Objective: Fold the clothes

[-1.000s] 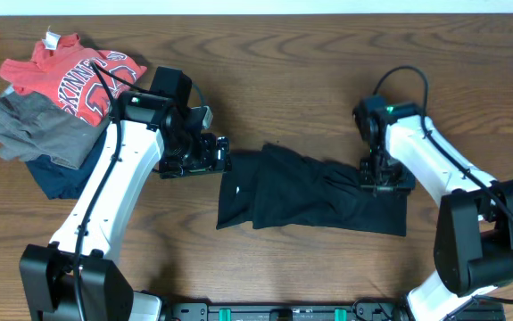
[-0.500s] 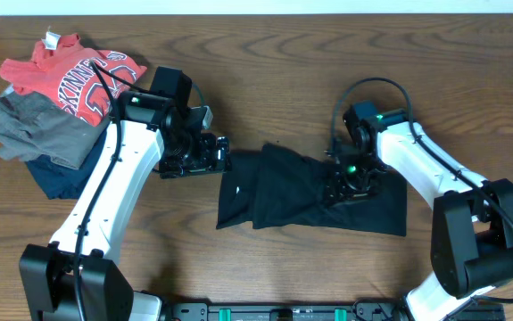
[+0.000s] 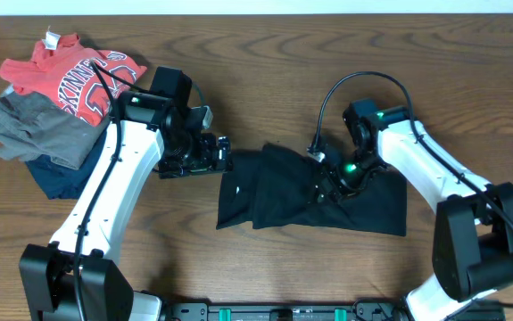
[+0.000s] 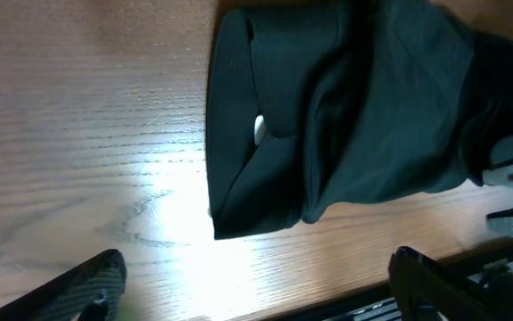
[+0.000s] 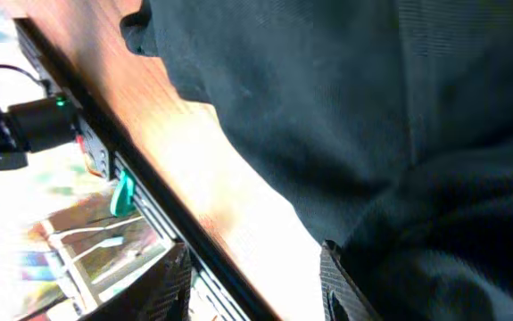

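Observation:
The black garment (image 3: 274, 192) lies bunched and partly folded on the wooden table, in the middle. Its small white logo (image 4: 259, 127) shows in the left wrist view, where the garment (image 4: 372, 116) fills the upper part. My left gripper (image 3: 223, 159) is open and empty, just off the garment's upper left corner; its fingers (image 4: 256, 290) are spread wide over bare wood. My right gripper (image 3: 327, 187) hovers over the garment's middle. In the right wrist view the garment (image 5: 345, 107) fills the right part of the frame, and the gripper (image 5: 252, 285) is open with bright table between the fingers.
A pile of other clothes sits at the far left: a red shirt with white lettering (image 3: 73, 76), a grey garment (image 3: 33, 125) and a navy one (image 3: 55, 174). The table's front edge carries a black rail (image 3: 283, 312).
My right gripper has moved left from the garment's right end to over its middle. The garment's outline looks the same. The left arm has not moved.

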{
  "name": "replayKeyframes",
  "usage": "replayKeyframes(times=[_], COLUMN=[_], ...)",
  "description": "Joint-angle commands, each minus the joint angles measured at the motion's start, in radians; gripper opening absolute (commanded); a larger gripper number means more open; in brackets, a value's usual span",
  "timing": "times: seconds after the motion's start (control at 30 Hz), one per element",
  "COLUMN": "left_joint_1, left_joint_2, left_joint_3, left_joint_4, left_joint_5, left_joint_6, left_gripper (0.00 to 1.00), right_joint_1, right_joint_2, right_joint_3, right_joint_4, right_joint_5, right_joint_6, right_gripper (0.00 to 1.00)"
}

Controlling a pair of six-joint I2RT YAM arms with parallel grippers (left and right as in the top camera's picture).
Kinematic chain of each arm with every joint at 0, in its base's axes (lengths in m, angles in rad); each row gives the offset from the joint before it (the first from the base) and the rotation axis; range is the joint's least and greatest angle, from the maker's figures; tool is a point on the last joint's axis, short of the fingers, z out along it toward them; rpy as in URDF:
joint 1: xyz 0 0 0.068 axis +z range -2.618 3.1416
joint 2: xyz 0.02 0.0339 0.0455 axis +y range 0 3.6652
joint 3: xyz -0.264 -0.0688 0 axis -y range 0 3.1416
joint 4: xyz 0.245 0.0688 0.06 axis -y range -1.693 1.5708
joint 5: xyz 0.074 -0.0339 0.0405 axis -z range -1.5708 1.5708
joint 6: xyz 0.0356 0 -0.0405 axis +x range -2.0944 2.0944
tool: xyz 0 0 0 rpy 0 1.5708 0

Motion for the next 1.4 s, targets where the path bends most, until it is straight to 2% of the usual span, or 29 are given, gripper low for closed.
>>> replayKeyframes(times=[0.0,0.17,0.2,0.27,0.3,0.37,0.63,0.9,1.0,1.03,1.1,1.13,1.17,1.37], left_joint_1=[0.007,-0.007,-0.015,-0.035,-0.047,-0.073,-0.165,-0.246,-0.259,-0.259,-0.256,-0.248,-0.242,-0.143], left_joint_2=[-0.008,0.006,0.014,0.040,0.056,0.095,0.301,0.480,0.508,0.508,0.504,0.501,0.498,0.444], left_joint_3=[-0.007,-0.027,-0.032,-0.048,-0.057,-0.079,-0.094,-0.095,-0.095,-0.095,-0.093,-0.092,-0.092,-0.048], left_joint_4=[0.007,0.071,0.079,0.099,0.111,0.145,0.215,0.281,0.281,0.281,0.281,0.279,0.274,0.156], left_joint_5=[-0.009,-0.008,-0.008,0.010,0.037,0.103,0.115,0.240,0.236,0.230,0.203,0.173,0.145,-0.066], left_joint_6=[0.003,0.006,0.006,0.007,0.023,0.064,0.065,0.065,0.065,0.066,0.065,0.065,0.065,0.061], left_gripper=[0.98,0.98,0.98,0.98,0.98,0.98,0.98,0.97,0.71,0.53,0.29,0.14,0.06,0.06], right_joint_1=[-0.001,-0.018,-0.027,-0.048,-0.058,-0.083,-0.127,-0.127,-0.127,-0.127,-0.127,-0.127,-0.127,-0.128], right_joint_2=[-0.095,-0.244,-0.274,-0.325,-0.342,-0.371,-0.380,-0.380,-0.380,-0.380,-0.380,-0.380,-0.380,-0.380], right_joint_3=[0.059,0.107,0.111,0.112,0.112,0.112,0.094,0.083,0.083,0.083,0.083,0.083,0.083,0.083], right_joint_4=[0.000,0.003,0.004,0.008,0.007,0.002,-0.015,-0.012,-0.012,-0.012,-0.012,-0.012,-0.012,-0.022], right_joint_5=[0.160,0.388,0.415,0.436,0.436,0.436,0.436,0.448,0.449,0.452,0.455,0.455,0.456,0.593], right_joint_6=[0.082,0.255,0.282,0.314,0.318,0.318,0.317,0.318,0.318,0.317,0.317,0.318,0.318,0.386], right_gripper=[0.45,0.49,0.54,0.70,0.72,0.73,0.74,0.74,0.75,0.75,0.75,0.74,0.75,0.76])
